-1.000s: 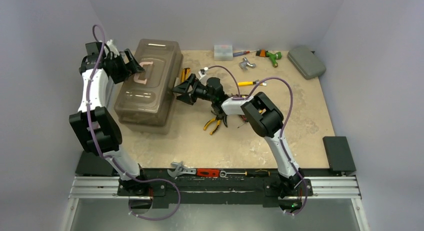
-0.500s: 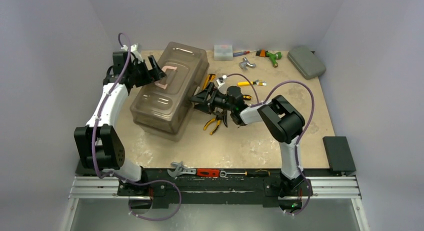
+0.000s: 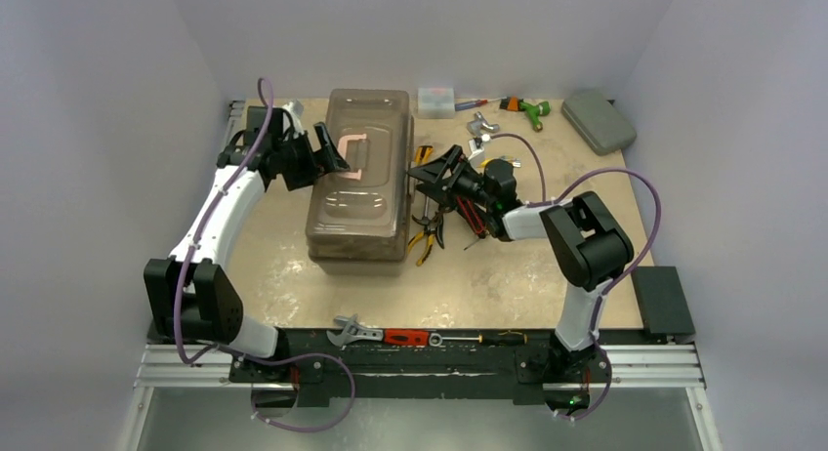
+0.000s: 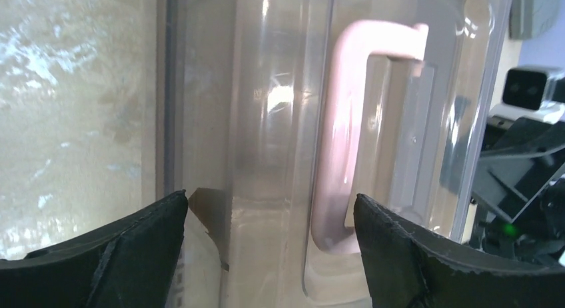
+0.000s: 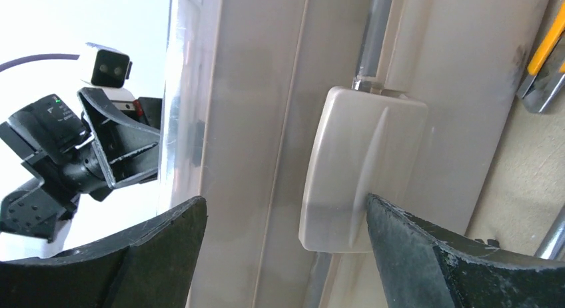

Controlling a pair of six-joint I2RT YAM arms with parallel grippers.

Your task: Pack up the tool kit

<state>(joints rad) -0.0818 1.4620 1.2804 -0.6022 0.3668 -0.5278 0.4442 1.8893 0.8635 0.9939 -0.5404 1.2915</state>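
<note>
Toolbox (image 3: 358, 178) sits between left hand (image 3: 330, 150) and right hand (image 3: 424, 176), both with fingers apart.

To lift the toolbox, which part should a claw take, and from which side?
The pink handle, from above, straddling its long bar. It lies folded flat on the lid, so it probably needs tipping up first; the toolbox body looks too broad.

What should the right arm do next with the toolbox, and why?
Probably ease the open right gripper forward onto the latch and flip it open: the toolbox is shut, the latch sits straight ahead of it, and pliers lie outside it.
</note>
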